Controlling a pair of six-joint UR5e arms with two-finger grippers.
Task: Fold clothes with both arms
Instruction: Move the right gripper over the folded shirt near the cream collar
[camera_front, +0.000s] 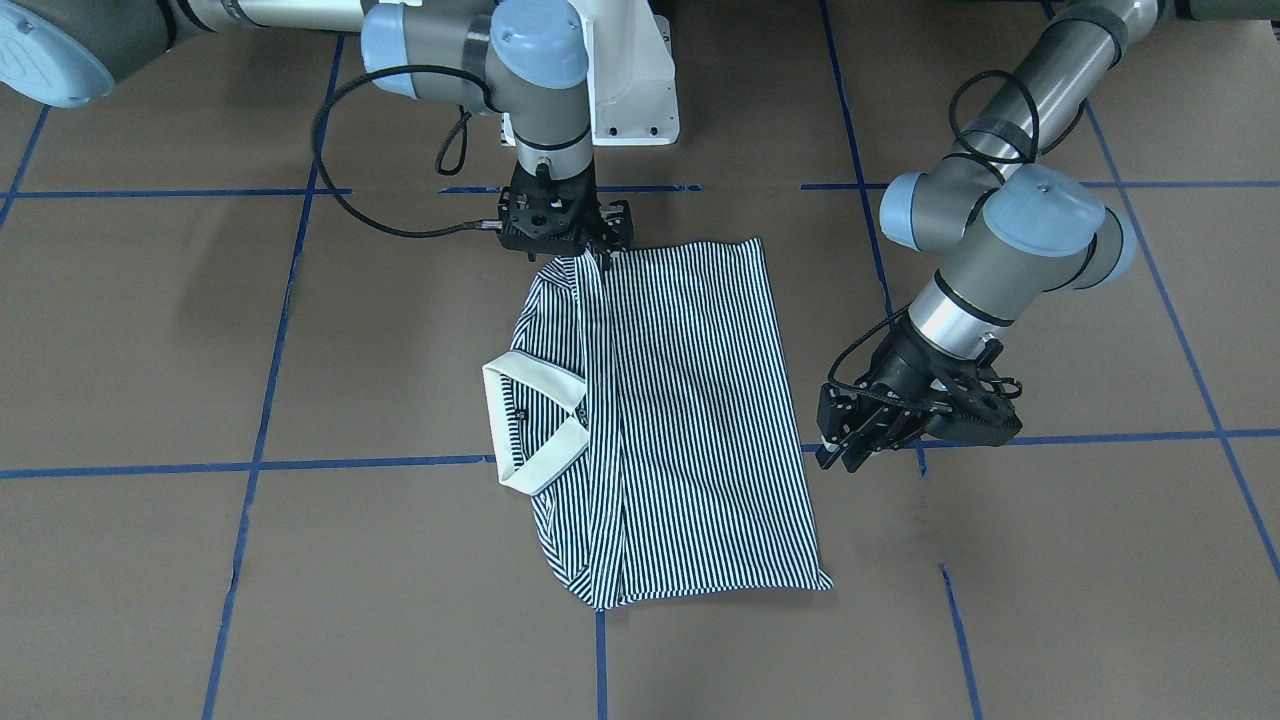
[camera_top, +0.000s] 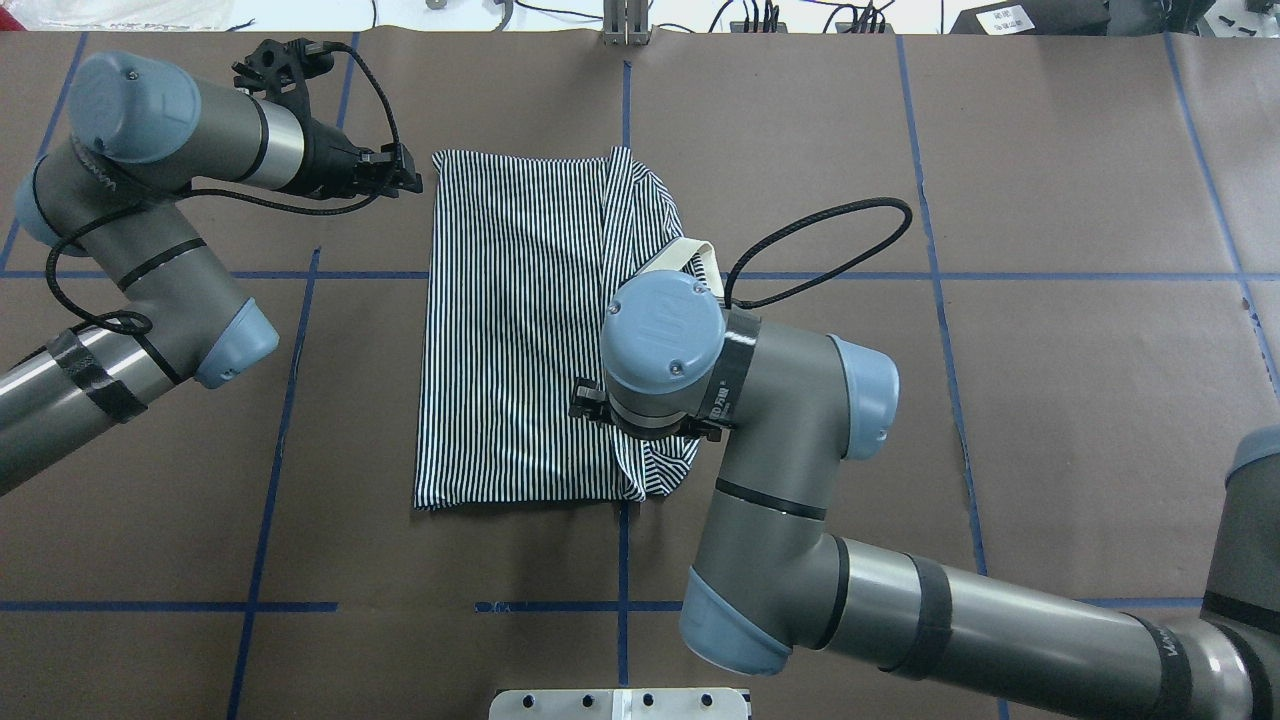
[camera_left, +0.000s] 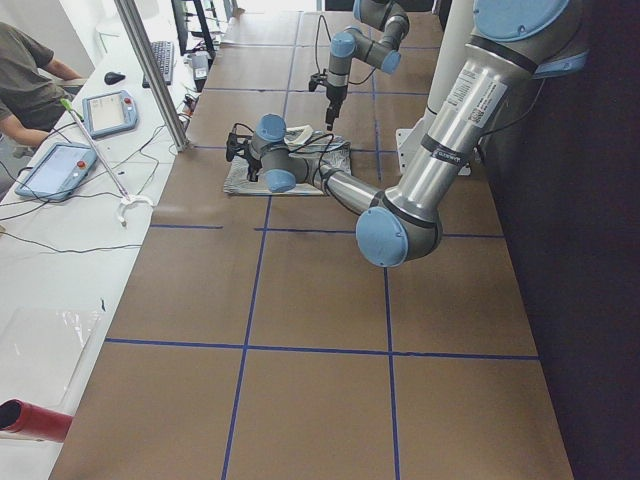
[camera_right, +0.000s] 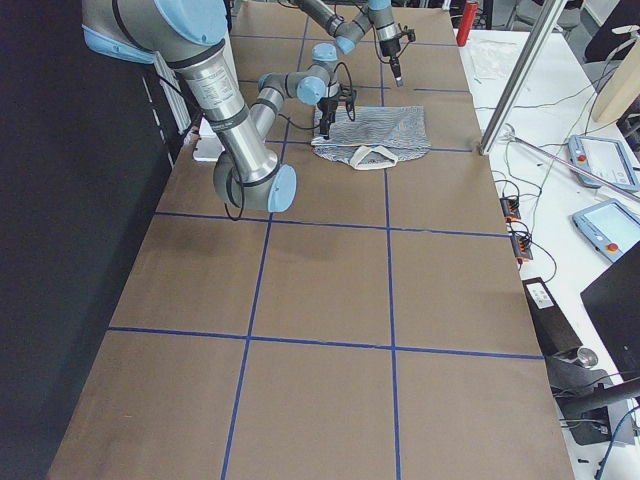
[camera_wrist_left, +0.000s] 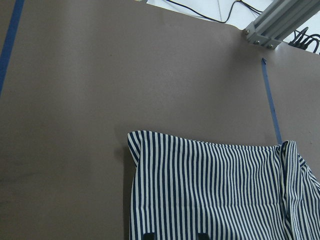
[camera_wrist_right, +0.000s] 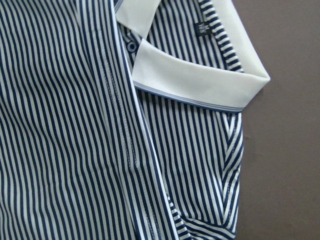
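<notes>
The striped polo shirt (camera_front: 690, 400) lies folded lengthwise on the brown table, its cream collar (camera_front: 535, 420) on the robot's right side. It also shows in the overhead view (camera_top: 520, 330). My right gripper (camera_front: 603, 258) points straight down at the shirt's edge nearest the robot and is open above the fabric. In the overhead view its own wrist hides it. The right wrist view shows the collar (camera_wrist_right: 190, 75) and button placket close up. My left gripper (camera_top: 408, 178) is open and empty, just beside the shirt's far left corner (camera_wrist_left: 132, 137).
The white pedestal base (camera_front: 630, 90) stands close behind the right gripper. Blue tape lines (camera_top: 320, 275) grid the brown table. An aluminium post (camera_top: 625, 25) stands at the far edge. An operator (camera_left: 25, 80) sits at a side bench with tablets.
</notes>
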